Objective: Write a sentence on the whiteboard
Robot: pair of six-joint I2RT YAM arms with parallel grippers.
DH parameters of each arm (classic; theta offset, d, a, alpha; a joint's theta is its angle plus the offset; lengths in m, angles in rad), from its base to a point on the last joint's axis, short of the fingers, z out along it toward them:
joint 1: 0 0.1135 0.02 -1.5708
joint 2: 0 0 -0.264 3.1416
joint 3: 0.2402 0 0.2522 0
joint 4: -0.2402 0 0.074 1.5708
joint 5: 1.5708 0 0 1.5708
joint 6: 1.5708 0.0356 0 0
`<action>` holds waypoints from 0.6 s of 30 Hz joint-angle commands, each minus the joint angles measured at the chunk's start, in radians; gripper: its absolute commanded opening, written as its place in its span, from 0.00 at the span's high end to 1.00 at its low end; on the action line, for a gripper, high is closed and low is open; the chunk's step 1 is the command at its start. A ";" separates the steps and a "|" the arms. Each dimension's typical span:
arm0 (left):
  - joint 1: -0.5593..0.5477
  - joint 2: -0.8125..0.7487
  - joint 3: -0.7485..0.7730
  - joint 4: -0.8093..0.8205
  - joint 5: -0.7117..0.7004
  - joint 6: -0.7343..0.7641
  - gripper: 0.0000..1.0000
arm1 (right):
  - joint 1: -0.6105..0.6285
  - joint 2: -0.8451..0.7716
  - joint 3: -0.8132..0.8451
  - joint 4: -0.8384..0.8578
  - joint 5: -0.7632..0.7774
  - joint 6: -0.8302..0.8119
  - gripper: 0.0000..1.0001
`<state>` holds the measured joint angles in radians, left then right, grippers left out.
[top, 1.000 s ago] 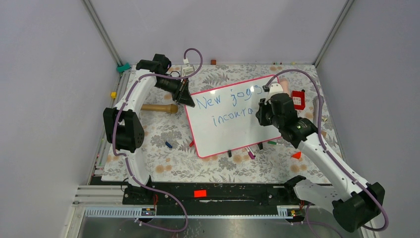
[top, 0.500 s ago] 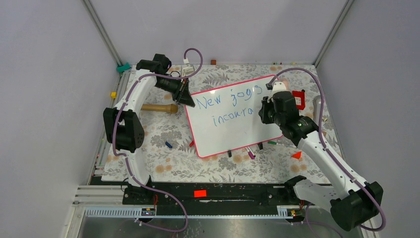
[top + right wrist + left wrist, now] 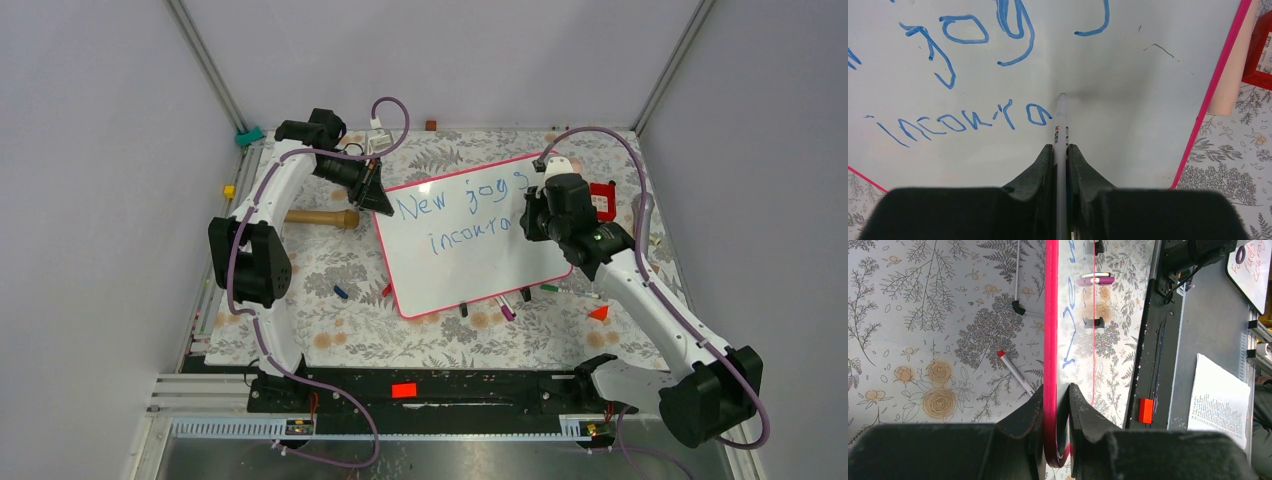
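Note:
The whiteboard [image 3: 470, 270], glossy white with a pink-red frame, is tilted above the floral table. The sentence [image 3: 460, 205] is in blue, "New jogs" above "incoura". My left gripper [image 3: 382, 203] is shut on the board's pink frame [image 3: 1050, 340] at its far left corner. My right gripper [image 3: 522, 228] is shut on a white marker [image 3: 1061, 127]. The marker tip is just right of the last blue letter [image 3: 1038, 114] of the lower line; I cannot tell if it touches the board [image 3: 1128, 130].
A wooden roller [image 3: 320, 217] lies left of the board. A red box [image 3: 602, 200] and a pink cylinder [image 3: 1230, 80] sit at its right edge. Loose markers [image 3: 505, 306] and black clips [image 3: 463, 309] lie along its near edge. A red-capped pen [image 3: 1015, 371] lies on the cloth.
My right arm has swung a little toward the far side, shifting the gripper and marker slightly. The left arm and board have not moved.

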<state>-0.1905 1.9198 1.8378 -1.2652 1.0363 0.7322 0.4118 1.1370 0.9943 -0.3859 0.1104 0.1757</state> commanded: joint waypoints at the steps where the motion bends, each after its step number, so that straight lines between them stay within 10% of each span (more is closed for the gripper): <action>1: -0.017 0.002 0.021 0.092 -0.141 0.135 1.00 | -0.005 0.027 0.052 0.032 -0.034 -0.012 1.00; 18: -0.017 -0.001 0.020 0.091 -0.140 0.139 1.00 | -0.005 0.009 0.017 -0.063 -0.052 -0.025 1.00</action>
<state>-0.1905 1.9198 1.8378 -1.2655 1.0359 0.7322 0.4114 1.1557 1.0058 -0.4114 0.0593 0.1738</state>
